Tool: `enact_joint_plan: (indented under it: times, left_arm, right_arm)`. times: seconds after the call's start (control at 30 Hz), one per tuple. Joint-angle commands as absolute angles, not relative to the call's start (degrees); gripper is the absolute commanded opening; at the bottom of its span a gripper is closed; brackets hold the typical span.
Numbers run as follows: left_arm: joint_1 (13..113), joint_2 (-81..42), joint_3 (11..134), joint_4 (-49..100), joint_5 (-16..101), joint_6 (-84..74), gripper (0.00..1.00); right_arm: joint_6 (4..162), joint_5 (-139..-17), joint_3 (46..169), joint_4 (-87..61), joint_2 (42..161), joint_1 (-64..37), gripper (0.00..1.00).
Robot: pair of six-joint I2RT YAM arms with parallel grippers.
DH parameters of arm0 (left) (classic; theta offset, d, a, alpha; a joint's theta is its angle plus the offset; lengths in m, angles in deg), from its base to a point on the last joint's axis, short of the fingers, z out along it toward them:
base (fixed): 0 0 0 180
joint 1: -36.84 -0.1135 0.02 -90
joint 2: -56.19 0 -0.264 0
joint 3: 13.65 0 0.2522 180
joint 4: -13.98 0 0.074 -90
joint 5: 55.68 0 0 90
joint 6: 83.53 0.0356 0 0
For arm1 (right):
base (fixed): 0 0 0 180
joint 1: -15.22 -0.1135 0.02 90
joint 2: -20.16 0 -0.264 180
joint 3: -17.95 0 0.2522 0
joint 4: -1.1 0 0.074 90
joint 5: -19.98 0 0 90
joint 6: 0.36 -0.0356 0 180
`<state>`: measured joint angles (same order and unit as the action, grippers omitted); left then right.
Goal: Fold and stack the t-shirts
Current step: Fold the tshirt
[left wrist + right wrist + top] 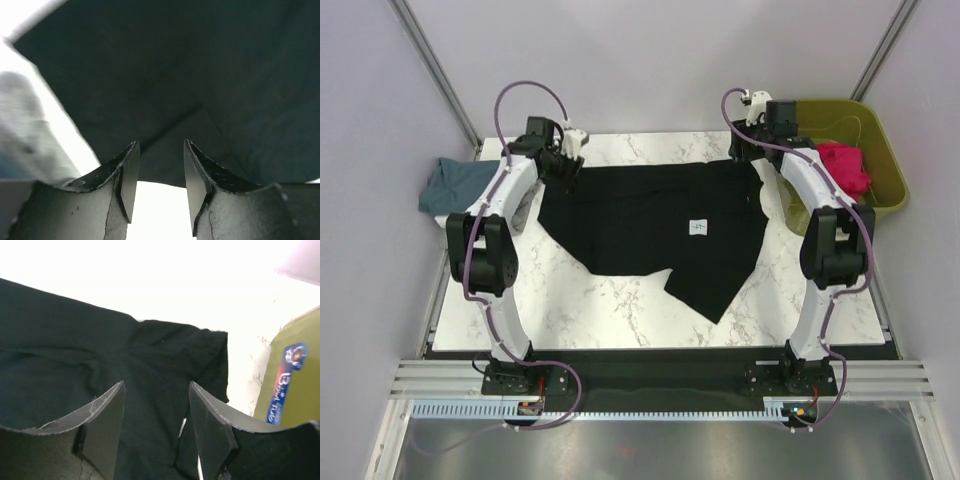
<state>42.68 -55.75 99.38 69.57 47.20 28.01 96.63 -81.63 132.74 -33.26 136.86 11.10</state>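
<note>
White marble-pattern bench (pixel 620 305) carries a large black cloth t-shirt (pixel 640 215). It is spread loose from the middle to the far side, not folded square. One pointed corner of it reaches toward the near edge, right of centre. A small white square label (pixel 697 227) sits on the cloth, right of middle.

Left jaws: at the shirt's far-left corner, apart. In the left wrist view black cloth fills the frame beyond the tips. Its near edge crosses the gap between the two fingers (pixel 129 175), and a crease runs up-right from there. Can't tell if the pads touch the cloth.

Right jaws: at the shirt's far-right corner, apart, nothing clamped. In the right wrist view the bunched sleeve end lies below and between the fingers (pixel 105 420).

Far left: a folded teal-blue cloth t-shirt (pixel 455 183) lies across the bench's left edge, just beside the left arm and apart from the black shirt.

Far right: an olive-green plastic basket (pixel 885 170) sits by the bench's far-right corner with red cloth (pixel 845 165) inside. The right wrist view shows a blue sticker (pixel 287 380) on its wall.
</note>
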Motion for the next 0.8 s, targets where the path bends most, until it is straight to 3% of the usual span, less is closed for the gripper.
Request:
enact_joint_plan:
  times: [0.0, 0.17, 0.77]
  left_arm:
    - [44.30, -56.84, 94.25, 72.39, 43.55, 32.14, 0.48]
    - [47.12, -60.44, 95.21, 73.80, 41.70, 29.06, 0.48]
    - [51.87, -69.23, 102.41, 75.29, 38.45, 25.37, 0.48]
  right_arm:
    - [93.95, -86.09, 127.01, -32.79, 132.75, 11.17, 0.62]
    - [93.68, -89.08, 122.15, -33.92, 133.62, 9.95, 0.62]
    - [95.09, -89.00, 124.78, -34.72, 142.68, 7.39, 0.61]
